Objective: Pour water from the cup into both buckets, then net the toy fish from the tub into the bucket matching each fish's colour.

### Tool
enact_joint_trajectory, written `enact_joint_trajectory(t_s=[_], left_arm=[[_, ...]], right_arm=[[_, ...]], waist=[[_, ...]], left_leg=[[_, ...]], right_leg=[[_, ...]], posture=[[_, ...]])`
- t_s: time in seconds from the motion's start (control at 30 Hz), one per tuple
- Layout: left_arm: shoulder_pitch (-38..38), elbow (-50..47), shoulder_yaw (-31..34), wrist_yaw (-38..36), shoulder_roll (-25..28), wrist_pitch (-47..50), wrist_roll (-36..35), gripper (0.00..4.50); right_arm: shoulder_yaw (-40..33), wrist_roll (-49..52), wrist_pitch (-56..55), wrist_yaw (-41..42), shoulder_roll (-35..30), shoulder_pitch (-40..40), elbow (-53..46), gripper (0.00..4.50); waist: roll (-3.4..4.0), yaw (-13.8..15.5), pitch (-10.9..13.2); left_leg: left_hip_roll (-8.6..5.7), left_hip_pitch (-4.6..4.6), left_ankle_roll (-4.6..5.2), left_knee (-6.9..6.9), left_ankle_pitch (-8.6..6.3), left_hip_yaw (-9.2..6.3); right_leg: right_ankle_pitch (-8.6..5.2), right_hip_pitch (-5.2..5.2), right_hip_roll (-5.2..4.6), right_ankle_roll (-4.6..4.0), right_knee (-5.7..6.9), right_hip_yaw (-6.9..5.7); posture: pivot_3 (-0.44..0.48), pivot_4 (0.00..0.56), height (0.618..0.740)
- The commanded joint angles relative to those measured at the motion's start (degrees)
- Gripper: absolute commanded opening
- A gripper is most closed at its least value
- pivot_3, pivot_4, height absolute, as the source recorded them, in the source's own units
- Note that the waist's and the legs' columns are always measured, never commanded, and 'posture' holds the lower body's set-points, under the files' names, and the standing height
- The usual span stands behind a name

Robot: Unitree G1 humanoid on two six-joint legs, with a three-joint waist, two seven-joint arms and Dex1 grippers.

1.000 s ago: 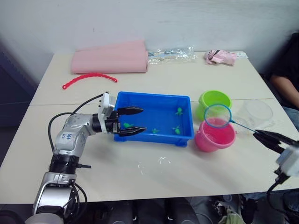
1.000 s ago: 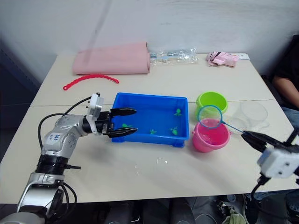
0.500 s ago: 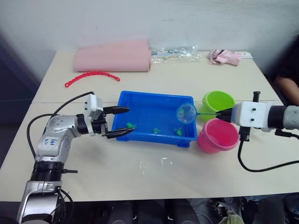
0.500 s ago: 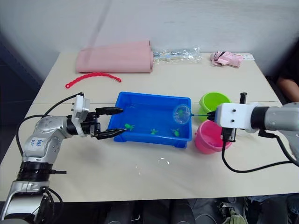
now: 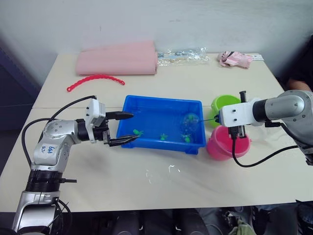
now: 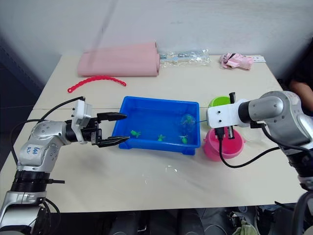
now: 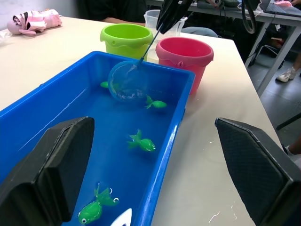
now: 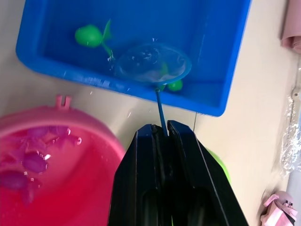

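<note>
The blue tub (image 5: 128, 104) sits mid-table with four green toy fish (image 5: 136, 132) in its water. The net's hoop (image 5: 190, 122) dips into the tub's right end, close to one green fish (image 7: 156, 103). My right gripper (image 8: 162, 134) is shut on the net's thin handle, above the gap between tub and pink bucket (image 5: 217, 149). Pink shapes (image 8: 33, 162) lie in that bucket's water. The green bucket (image 5: 222, 103) stands just behind it, and the clear cup (image 7: 151, 21) is beyond both. My left gripper (image 5: 129, 128) is open at the tub's left edge, holding nothing.
A pink rolled cloth (image 5: 117, 61), a red beaded strip (image 5: 93, 81), a clear plastic bag (image 5: 181, 54) and a pink toy (image 5: 234, 58) lie along the table's far side. A person (image 5: 299, 78) sits at the far right edge.
My right arm swung the net from above the pink bucket over to the tub and lowered the hoop into the water. My left gripper drew back slightly toward the tub's left edge.
</note>
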Motion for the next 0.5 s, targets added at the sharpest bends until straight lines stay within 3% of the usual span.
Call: enact_joint_trajectory(t_s=[0.03, 0.3, 0.5], left_arm=[[-0.1, -2.8, 0.5, 0.5, 0.0, 0.1, -0.9, 4.47], [0.5, -3.9, 0.4, 1.6, -1.0, 0.3, -1.1, 4.47], [1.7, -5.1, 1.1, 2.6, -0.5, 0.6, -1.5, 4.47]], right_arm=[[0.4, -1.1, -1.5, 3.6, 0.7, -2.5, 0.2, 0.00], [3.8, -2.2, 4.5, 13.2, 3.4, -6.9, -2.0, 0.00], [1.3, 1.9, 17.0, 15.2, 5.5, -5.5, -3.6, 0.00]], waist=[[0.00, 0.0, 0.0], [0.01, -0.1, 0.0], [0.01, 0.0, 0.0]], left_leg=[[0.00, 0.00, 0.00, 0.00, 0.00, 0.00], [0.02, 0.00, 0.00, 0.00, 0.00, 0.01], [0.02, 0.00, 0.00, 0.02, 0.00, 0.00]], right_leg=[[0.00, -0.01, 0.00, 0.00, 0.00, 0.01], [0.00, -0.04, 0.03, 0.00, 0.28, 0.02], [0.00, -0.04, 0.00, 0.00, 0.32, 0.03]], posture=[[0.000, 0.150, 0.740], [0.000, 0.150, 0.740], [0.000, 0.150, 0.740]])
